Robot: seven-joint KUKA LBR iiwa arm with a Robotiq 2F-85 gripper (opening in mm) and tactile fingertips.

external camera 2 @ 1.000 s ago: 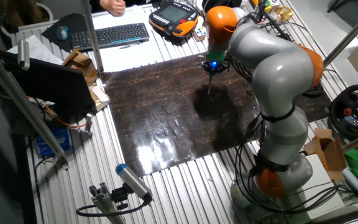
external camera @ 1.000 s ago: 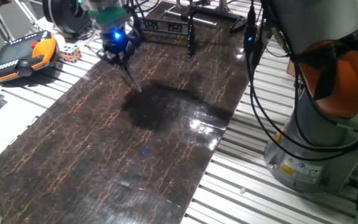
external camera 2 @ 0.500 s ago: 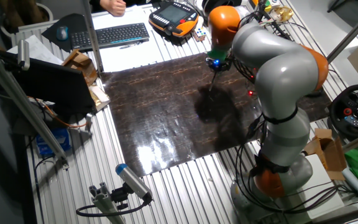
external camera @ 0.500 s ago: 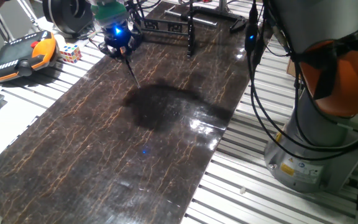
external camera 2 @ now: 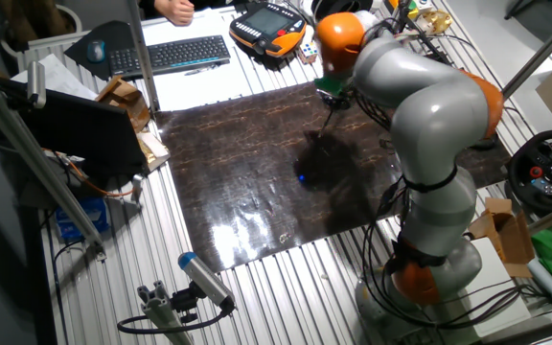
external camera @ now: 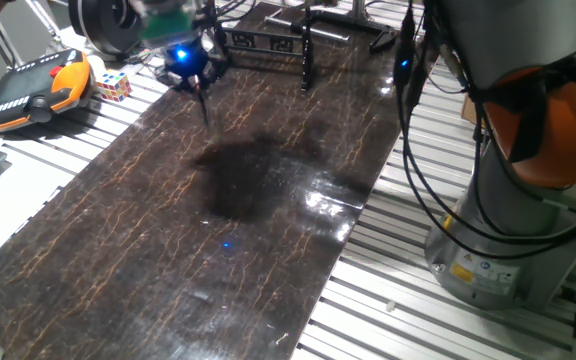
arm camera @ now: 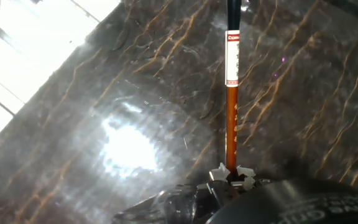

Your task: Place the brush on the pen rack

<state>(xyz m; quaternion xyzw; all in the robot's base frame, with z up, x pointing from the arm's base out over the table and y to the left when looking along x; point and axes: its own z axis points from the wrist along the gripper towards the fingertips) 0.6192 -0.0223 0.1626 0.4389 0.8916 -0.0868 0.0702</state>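
Note:
The brush [arm camera: 231,118] hangs from my gripper [arm camera: 231,177], which is shut on its upper orange-red end. Its white section and dark end point away over the dark marbled table top [arm camera: 135,93]. In one fixed view the gripper [external camera: 192,74], lit blue, holds the brush [external camera: 204,105] tilted downward, its tip just above the table. The pen rack [external camera: 306,50], a black frame of thin posts and bars, stands at the far end of the table, to the right of the gripper. In the other fixed view the gripper [external camera 2: 331,94] sits under the orange wrist.
A round black spool [external camera: 108,25], a Rubik's cube [external camera: 111,85] and an orange-and-black teach pendant [external camera: 38,85] lie left of the gripper. A keyboard [external camera 2: 175,53] is beyond the table. The arm's base [external camera: 508,220] and its cables [external camera: 408,120] stand at the right.
The gripper has risen and drifted a little towards the far left with the brush in it. The brush tip has lifted off the table.

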